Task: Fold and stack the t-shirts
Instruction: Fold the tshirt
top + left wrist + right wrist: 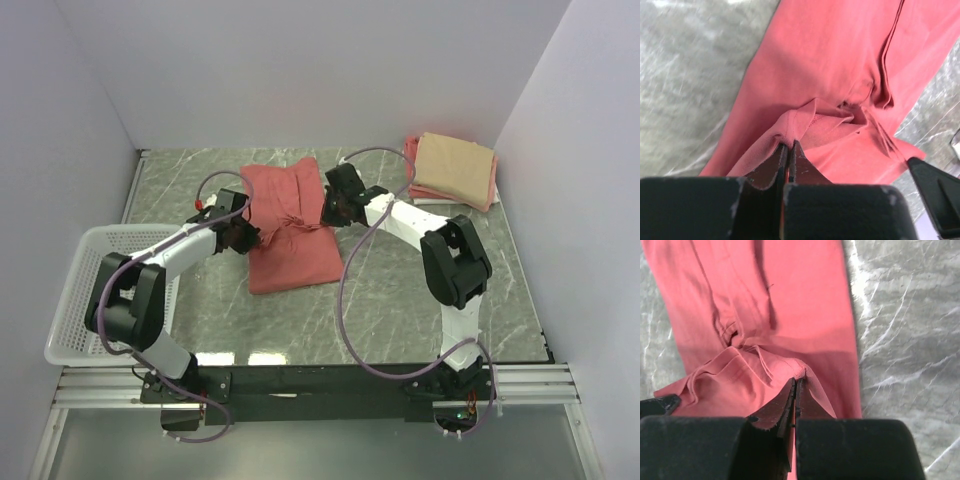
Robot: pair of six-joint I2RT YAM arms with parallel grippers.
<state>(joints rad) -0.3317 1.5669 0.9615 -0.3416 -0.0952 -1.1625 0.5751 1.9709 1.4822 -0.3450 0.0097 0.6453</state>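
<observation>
A salmon-red t-shirt (290, 225) lies as a long folded strip in the middle of the table. My left gripper (243, 233) is shut on its left edge, pinching a raised fold of red cloth (790, 127). On the shirt's right edge my right gripper (330, 208) is shut too, with a peak of the cloth (800, 371) between its fingers. Both grips lift the shirt's middle into wrinkles. At the back right a folded tan t-shirt (455, 165) lies on top of a folded pink one (420, 185).
A white mesh basket (80, 290) stands at the left edge of the table. White walls close in the back and both sides. Grey marbled tabletop (400, 300) shows in front of the red shirt.
</observation>
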